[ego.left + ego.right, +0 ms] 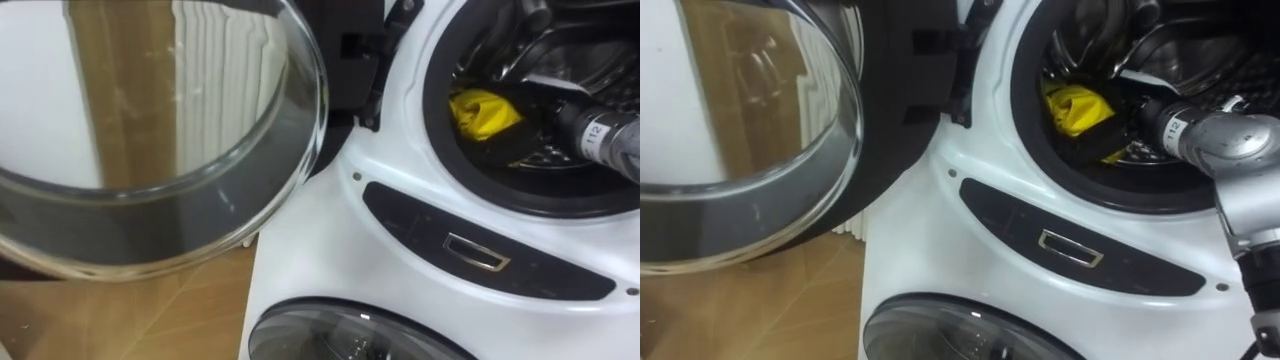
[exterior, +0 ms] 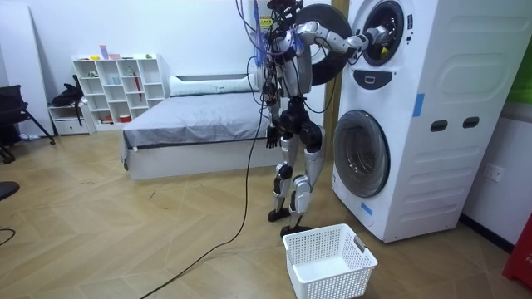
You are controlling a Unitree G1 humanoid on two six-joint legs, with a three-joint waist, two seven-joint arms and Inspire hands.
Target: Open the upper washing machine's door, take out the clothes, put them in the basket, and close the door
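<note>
The upper washing machine's drum [image 1: 530, 60] stands open. Inside it lie a crumpled yellow cloth [image 1: 483, 112] and a dark cloth [image 1: 512, 152] just below it. My right arm reaches into the drum from the right, and my right hand [image 1: 1152, 113] lies deep inside beside the yellow cloth and over the dark one, its fingers hidden. In the room view my left hand [image 2: 271, 139] hangs by my hip. I stand upright facing the stacked machines.
The round glass door [image 1: 150, 130] is swung wide to my left. Below the drum runs a dark control panel [image 1: 480, 250], then the lower machine's shut door [image 1: 350, 335]. A white laundry basket [image 2: 328, 262] sits on the floor by my feet. A bed [image 2: 191, 120] stands behind me.
</note>
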